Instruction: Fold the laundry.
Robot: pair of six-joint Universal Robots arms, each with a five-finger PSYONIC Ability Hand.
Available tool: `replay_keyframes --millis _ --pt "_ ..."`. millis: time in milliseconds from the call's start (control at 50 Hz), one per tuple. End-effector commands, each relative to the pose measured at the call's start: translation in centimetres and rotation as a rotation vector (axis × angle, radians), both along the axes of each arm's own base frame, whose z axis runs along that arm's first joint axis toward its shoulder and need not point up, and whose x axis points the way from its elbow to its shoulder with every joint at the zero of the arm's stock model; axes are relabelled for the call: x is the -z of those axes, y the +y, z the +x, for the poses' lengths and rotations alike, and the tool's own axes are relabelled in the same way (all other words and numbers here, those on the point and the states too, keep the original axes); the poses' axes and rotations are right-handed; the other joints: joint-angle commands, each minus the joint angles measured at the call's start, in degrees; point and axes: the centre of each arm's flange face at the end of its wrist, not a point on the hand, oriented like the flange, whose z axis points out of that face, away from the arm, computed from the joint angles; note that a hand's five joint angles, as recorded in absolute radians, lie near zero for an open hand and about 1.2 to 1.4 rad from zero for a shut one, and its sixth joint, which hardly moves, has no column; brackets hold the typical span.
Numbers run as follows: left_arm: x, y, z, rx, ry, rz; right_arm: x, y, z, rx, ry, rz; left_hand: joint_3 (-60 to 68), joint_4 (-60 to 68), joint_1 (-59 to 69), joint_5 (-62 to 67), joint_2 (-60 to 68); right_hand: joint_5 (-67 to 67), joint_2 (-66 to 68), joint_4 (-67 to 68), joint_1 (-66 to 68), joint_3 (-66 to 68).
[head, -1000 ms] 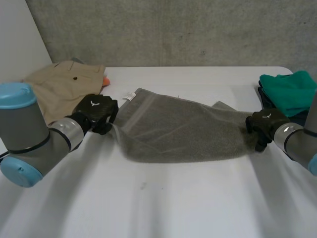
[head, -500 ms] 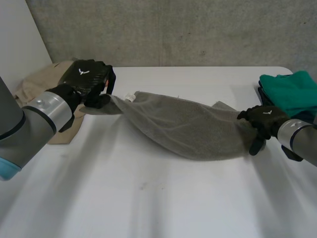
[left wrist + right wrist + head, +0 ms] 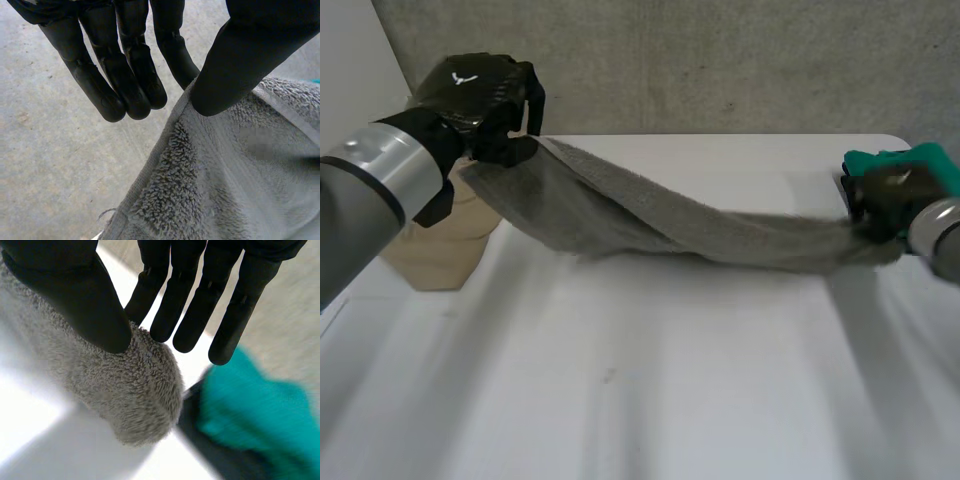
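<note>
My left hand (image 3: 480, 95) pinches one end of the grey towel (image 3: 650, 215) high, my right hand (image 3: 890, 195) pinches the other end low beside the green pile (image 3: 920, 165), long axis strung hand to hand across the table (image 3: 670, 380), middle sagging

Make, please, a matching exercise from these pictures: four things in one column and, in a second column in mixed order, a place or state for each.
Column one:
1. grey towel
2. teal cloth
3. beige garment
4. left hand

Column two:
A. beside the right hand
B. raised, fingers and thumb pinching a towel end
C. stretched between both hands
D. lying at the left side of the table

Pairs: 1-C, 2-A, 3-D, 4-B.
</note>
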Motion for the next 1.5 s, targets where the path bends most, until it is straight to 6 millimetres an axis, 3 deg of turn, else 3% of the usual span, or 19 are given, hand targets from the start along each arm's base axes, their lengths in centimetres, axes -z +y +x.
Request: replay_keyframes --millis 20,100,180,340,360,420,440,500,560,680,820,900,1000,1140,1180,1240,1280,1400,1500 --pt "-0.6 2.4 1.3 0.013 -0.011 0.048 -9.3 0.9 -0.7 -0.064 -0.041 -0.217 12.0 11.4 14.6 12.9 11.5 14.1 12.8 11.7 18.7 12.1" --pt "-0.9 4.1 1.8 0.042 -0.013 0.064 -10.9 -0.5 1.2 -0.132 -0.057 -0.297 12.0 11.4 14.6 12.9 11.5 14.1 12.8 11.7 18.7 12.1" --pt "-1.2 5.7 1.8 0.076 -0.004 0.077 -9.5 -2.7 4.7 -0.213 -0.059 -0.327 12.0 11.4 14.6 12.9 11.5 14.1 12.8 11.7 18.7 12.1" --pt "-1.7 8.1 1.3 0.13 0.035 0.086 -2.4 -4.8 11.2 -0.344 -0.075 -0.302 12.0 11.4 14.6 12.9 11.5 14.1 12.8 11.7 18.7 12.1" --pt "-1.7 8.4 1.0 0.141 0.037 0.088 -0.8 -4.9 12.1 -0.353 -0.083 -0.287 12.0 11.4 14.6 12.9 11.5 8.5 7.1 6.0 13.0 6.4" --pt "-1.8 8.8 0.7 0.155 0.037 0.083 1.6 -4.5 13.3 -0.366 -0.088 -0.249 12.0 11.4 14.6 12.9 11.5 -47.8 -49.1 -50.2 -43.2 -49.8" --pt "-2.0 9.0 0.6 0.157 0.038 0.081 3.1 -4.2 13.7 -0.363 -0.08 -0.213 12.0 11.4 14.6 12.9 11.5 -55.9 -57.2 -58.3 -51.3 -57.9" --pt "-2.4 9.1 0.5 0.16 0.042 0.068 3.4 -4.0 13.4 -0.318 -0.068 -0.18 12.0 11.4 14.6 12.9 11.5 -55.9 -57.2 -58.3 -51.3 -57.9" --pt "-3.3 9.2 0.4 0.16 0.054 0.04 1.2 -3.5 11.3 -0.198 -0.068 -0.131 12.0 11.4 14.6 12.9 11.5 -55.9 -57.2 -58.3 -51.3 -57.9" --pt "-6.4 9.6 -0.1 0.174 0.092 -0.051 -4.1 1.1 6.2 0.001 -0.117 0.043 12.0 11.4 14.6 12.9 11.5 -55.9 -57.2 -58.3 -51.3 -57.9" --pt "-9.7 10.4 -1.0 0.191 0.13 -0.128 -0.5 7.7 4.2 0.069 -0.136 0.379 12.0 11.4 14.6 12.9 11.5 -55.9 -57.2 -58.3 -51.3 -57.9" --pt "-10.6 10.6 -1.5 0.197 0.138 -0.139 2.7 10.1 5.4 0.026 -0.18 0.445 12.0 11.4 14.6 12.9 11.5 -55.9 -57.2 -58.3 -51.3 -57.9" --pt "-11.9 11.0 -2.0 0.209 0.156 -0.158 6.7 11.1 7.7 -0.034 -0.234 0.409 12.0 11.4 14.6 12.9 11.5 -55.9 -57.2 -58.3 -51.3 -57.9" --pt "-13.9 11.9 -2.0 0.206 0.188 -0.205 9.6 11.2 9.7 0.007 -0.251 0.366 12.0 11.4 14.6 12.9 11.5 -49.7 -51.1 -52.1 -45.2 -51.8" --pt "-14.1 11.9 -1.9 0.196 0.192 -0.202 9.7 10.9 9.8 0.032 -0.248 0.342 12.0 11.4 14.6 12.9 11.5 -37.8 -39.1 -40.2 -33.2 -39.8" --pt "-14.0 11.9 -1.7 0.179 0.191 -0.197 9.0 9.5 9.3 0.129 -0.246 0.256 12.0 11.4 14.6 12.9 11.5 13.9 12.6 11.5 18.4 11.9" --pt "-13.6 11.7 -1.6 0.17 0.181 -0.188 8.5 9.1 8.7 0.166 -0.246 0.23 12.0 11.4 14.6 12.9 11.5 14.1 12.8 11.7 18.7 12.1" --pt "-9.6 7.4 0.4 0.017 0.086 -0.091 1.7 7.6 5.3 0.121 -0.213 0.082 12.0 11.4 14.6 12.9 11.5 14.1 12.8 11.7 18.7 12.1" --pt "-4.4 3.7 1.9 -0.051 -0.057 0.023 -3.2 7.7 2.7 -0.057 -0.039 0.029 12.0 11.4 14.6 12.9 11.5 14.1 12.8 11.7 18.7 12.1"
